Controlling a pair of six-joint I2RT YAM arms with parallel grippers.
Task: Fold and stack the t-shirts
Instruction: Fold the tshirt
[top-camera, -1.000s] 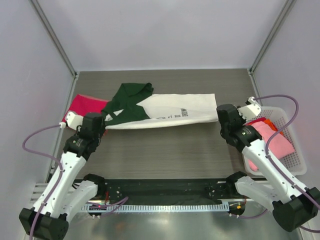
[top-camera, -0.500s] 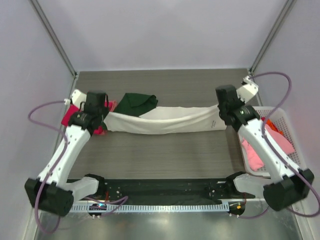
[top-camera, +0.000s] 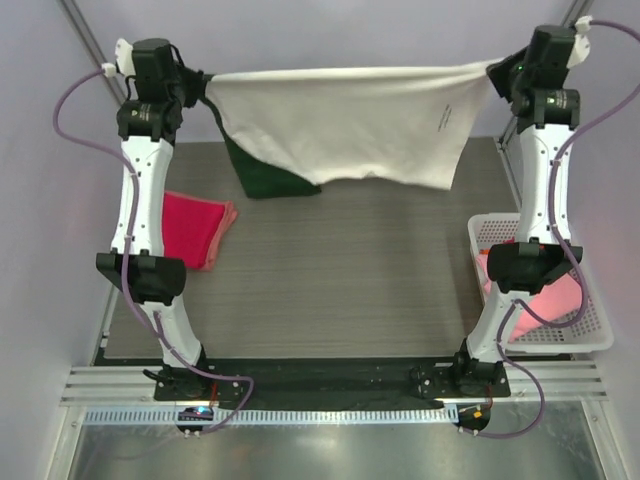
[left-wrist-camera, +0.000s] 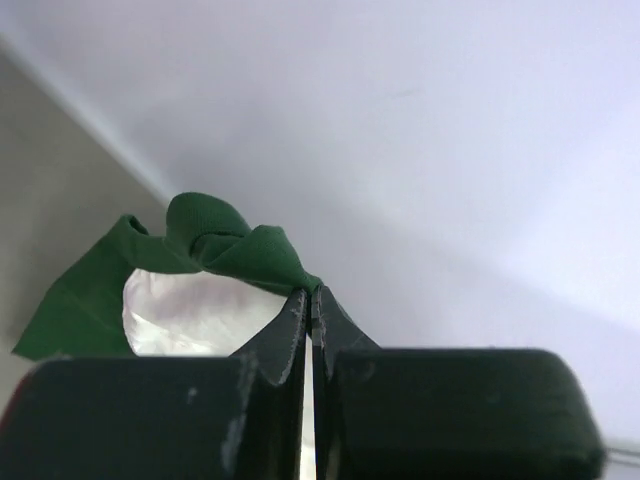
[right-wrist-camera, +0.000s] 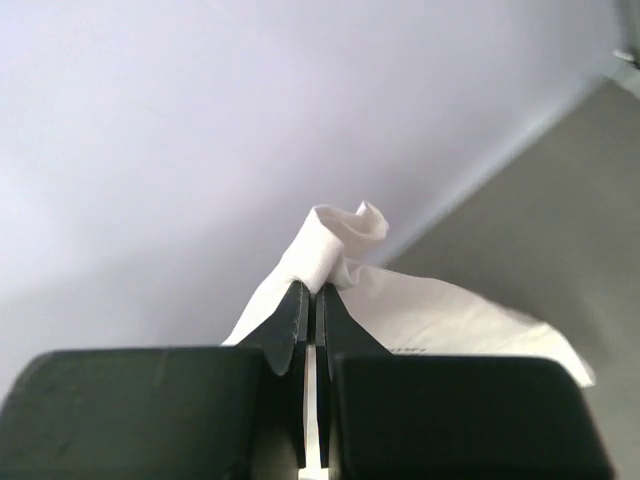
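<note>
The cream-white t-shirt with dark green sleeves hangs stretched between both raised arms, high above the table at the back. My left gripper is shut on its green sleeve corner. My right gripper is shut on its white corner. One green sleeve dangles below the cloth. The magenta-red t-shirt lies folded on the table at the left. The pink t-shirt lies in the basket at the right, partly hidden by the right arm.
A white lattice basket stands at the table's right edge. The dark wood-grain table lies below the hanging shirt. Pale walls and metal corner posts close the back and sides.
Both arms have risen from partway up to full height at the back, lifting the cream-white shirt off the table. It now hangs spread between them, and the magenta-red shirt is uncovered.
</note>
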